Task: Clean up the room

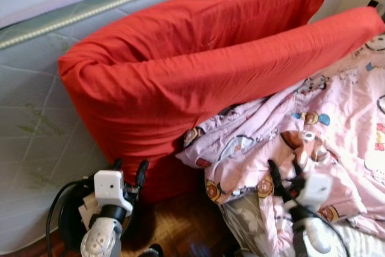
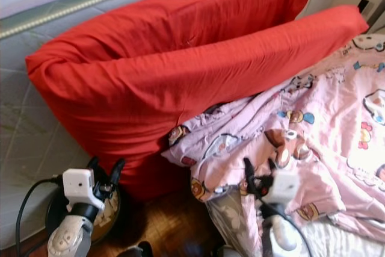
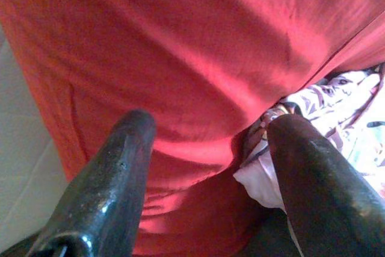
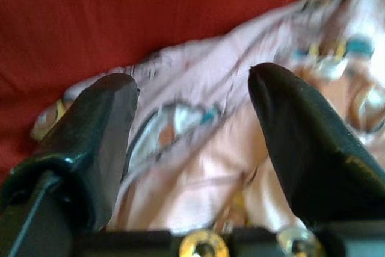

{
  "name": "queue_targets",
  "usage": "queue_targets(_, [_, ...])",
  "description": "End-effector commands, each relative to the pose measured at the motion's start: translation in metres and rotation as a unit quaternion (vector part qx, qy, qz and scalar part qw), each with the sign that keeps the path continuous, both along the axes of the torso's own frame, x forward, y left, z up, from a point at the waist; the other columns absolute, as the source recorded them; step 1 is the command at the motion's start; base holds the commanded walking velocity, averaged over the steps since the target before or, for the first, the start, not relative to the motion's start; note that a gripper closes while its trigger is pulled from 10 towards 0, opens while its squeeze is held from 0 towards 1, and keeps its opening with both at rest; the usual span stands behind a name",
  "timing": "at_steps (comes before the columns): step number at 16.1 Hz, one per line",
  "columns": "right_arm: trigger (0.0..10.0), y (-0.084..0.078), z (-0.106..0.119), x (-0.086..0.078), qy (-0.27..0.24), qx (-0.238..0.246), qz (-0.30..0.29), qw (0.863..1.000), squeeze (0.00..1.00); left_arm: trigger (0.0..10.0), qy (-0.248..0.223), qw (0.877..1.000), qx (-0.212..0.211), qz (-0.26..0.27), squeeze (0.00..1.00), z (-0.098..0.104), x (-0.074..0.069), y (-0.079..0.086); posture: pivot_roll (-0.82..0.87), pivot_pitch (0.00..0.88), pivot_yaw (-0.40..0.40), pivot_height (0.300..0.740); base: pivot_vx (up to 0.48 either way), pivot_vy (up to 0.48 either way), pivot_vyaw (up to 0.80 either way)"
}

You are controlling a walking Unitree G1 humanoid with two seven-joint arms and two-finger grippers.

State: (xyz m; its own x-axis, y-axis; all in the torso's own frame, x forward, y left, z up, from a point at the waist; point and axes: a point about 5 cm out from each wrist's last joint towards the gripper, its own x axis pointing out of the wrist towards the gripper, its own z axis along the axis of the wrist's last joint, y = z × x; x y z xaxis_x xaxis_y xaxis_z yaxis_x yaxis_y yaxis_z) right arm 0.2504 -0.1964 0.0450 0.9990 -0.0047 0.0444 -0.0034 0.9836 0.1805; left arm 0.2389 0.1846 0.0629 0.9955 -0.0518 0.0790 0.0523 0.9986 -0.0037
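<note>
A big red cushion [image 1: 198, 82] is being propped on its long edge against a pale quilted mattress [image 1: 36, 118], which is standing upright at the robot's left. The cushion is folded over, so two thick red rolls are lying one above the other, reaching from the left toward the far right corner of the scene. A pink sheet [image 1: 313, 142] printed with cartoon figures is lying crumpled on the right, its upper edge tucked under the lower red roll and touching it; its near left corner is hanging down over a grey flowered cloth [image 1: 243, 224]. A strip of wooden floor [image 1: 174, 224] is being left bare between the cushion's lower end and the hanging sheet.

The left gripper [image 1: 129, 173] is being held low at the left, its two black fingers spread apart and gripping nothing, with the tips just in front of the cushion's lower left part; whether they are touching the fabric cannot be told. In the left wrist view the red cloth [image 3: 198, 70] is seen between and beyond the fingers [image 3: 114, 179], with a fold of the pink sheet [image 3: 337, 94] beside one of them. A black cable [image 1: 53, 212] is looping beside the left arm, over a dark round object [image 1: 71, 218] on the floor.

The right gripper [image 1: 285, 171] is being held over the sheet's near rumpled edge, its fingers also parted and empty. In the right wrist view, the pink fabric [image 4: 198, 142] is lying between the fingers [image 4: 96, 136], slightly blurred, with red behind it.
</note>
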Motion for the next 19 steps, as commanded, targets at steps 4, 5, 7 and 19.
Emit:
queue_targets(4, [10.0,0.009,0.043,0.006,-0.063,-0.014,0.001,0.998,0.00,10.0,0.005,1.000,-0.009,0.002,0.00,0.000,-0.003,0.000,0.03,0.226,0.015,0.740,0.000,0.000,0.00])
queue_targets(5, [10.0,0.009,0.047,0.004,-0.063,-0.007,-0.007,0.998,0.00,10.0,0.004,1.000,-0.010,0.003,0.00,0.001,-0.003,0.000,0.03,0.226,0.015,0.740,0.000,0.000,0.00])
queue_targets(7, [10.0,0.014,0.042,-0.008,-0.044,-0.012,-0.006,0.999,0.00,10.0,0.004,1.000,-0.013,0.007,0.00,0.002,-0.003,0.001,0.03,0.227,0.018,0.740,0.000,0.000,0.00])
queue_targets(19, [10.0,0.015,0.002,-0.004,0.086,-0.031,-0.008,0.996,0.00,10.0,0.020,1.000,-0.022,-0.001,0.00,-0.001,0.003,0.001,0.02,0.215,0.032,0.705,0.000,0.000,0.00])
